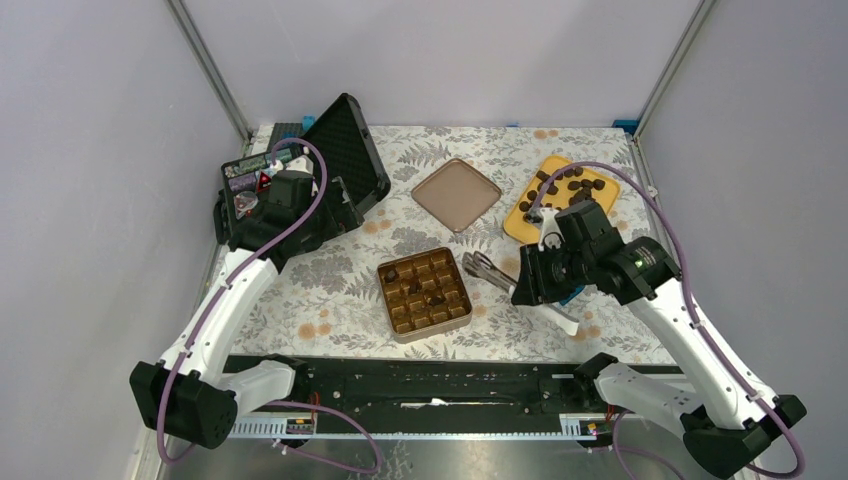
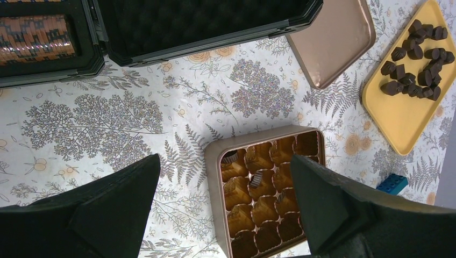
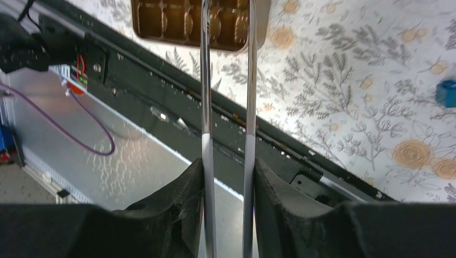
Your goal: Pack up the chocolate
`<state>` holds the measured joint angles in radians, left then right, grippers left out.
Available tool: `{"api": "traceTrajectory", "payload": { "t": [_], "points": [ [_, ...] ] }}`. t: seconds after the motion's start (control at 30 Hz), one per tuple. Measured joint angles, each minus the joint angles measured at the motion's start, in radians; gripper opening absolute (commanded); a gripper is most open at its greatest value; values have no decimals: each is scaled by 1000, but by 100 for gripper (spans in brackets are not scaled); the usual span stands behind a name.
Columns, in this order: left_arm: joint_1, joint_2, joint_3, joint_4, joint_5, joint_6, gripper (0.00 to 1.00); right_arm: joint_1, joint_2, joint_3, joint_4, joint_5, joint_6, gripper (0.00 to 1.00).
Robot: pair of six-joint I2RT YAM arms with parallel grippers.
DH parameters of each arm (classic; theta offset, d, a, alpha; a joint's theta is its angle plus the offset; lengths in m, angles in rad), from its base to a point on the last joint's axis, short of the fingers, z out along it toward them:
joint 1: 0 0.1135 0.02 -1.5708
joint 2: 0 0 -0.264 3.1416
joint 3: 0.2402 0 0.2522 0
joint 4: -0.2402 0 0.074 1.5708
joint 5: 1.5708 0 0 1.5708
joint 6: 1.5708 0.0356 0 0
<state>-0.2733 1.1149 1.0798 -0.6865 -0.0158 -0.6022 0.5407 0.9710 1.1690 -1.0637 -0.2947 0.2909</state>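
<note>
Most of the chocolate (image 1: 565, 188) lies in a loose pile on a yellow tray (image 1: 520, 228) at the back right; the pile (image 2: 417, 80) also shows in the left wrist view. A few pieces (image 1: 437, 297) sit in cells of the golden gridded tin (image 1: 424, 331) at the table's middle. My right gripper (image 1: 530, 285) is shut on metal tongs (image 1: 482, 268), pressing their two arms (image 3: 206, 107) toward each other, and the tips point at the tin's right side. The tips are cut off in the right wrist view. My left gripper (image 1: 330, 208) hangs open and empty at the back left, with the tin (image 2: 215, 161) seen between its fingers.
A flat brown lid (image 1: 457, 193) lies behind the tin. An open black foam-lined case (image 1: 340, 150) stands at the back left, close to my left arm. A small blue block (image 2: 392, 184) rests on the floral cloth right of the tin. The black rail (image 1: 430, 375) runs along the near edge.
</note>
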Motion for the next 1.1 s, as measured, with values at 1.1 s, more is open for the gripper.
{"api": "traceTrajectory", "payload": {
  "t": [1.1],
  "points": [
    [0, 0, 0, 1, 2, -1, 99, 181, 107, -135, 35, -13, 31, 46]
  ]
}}
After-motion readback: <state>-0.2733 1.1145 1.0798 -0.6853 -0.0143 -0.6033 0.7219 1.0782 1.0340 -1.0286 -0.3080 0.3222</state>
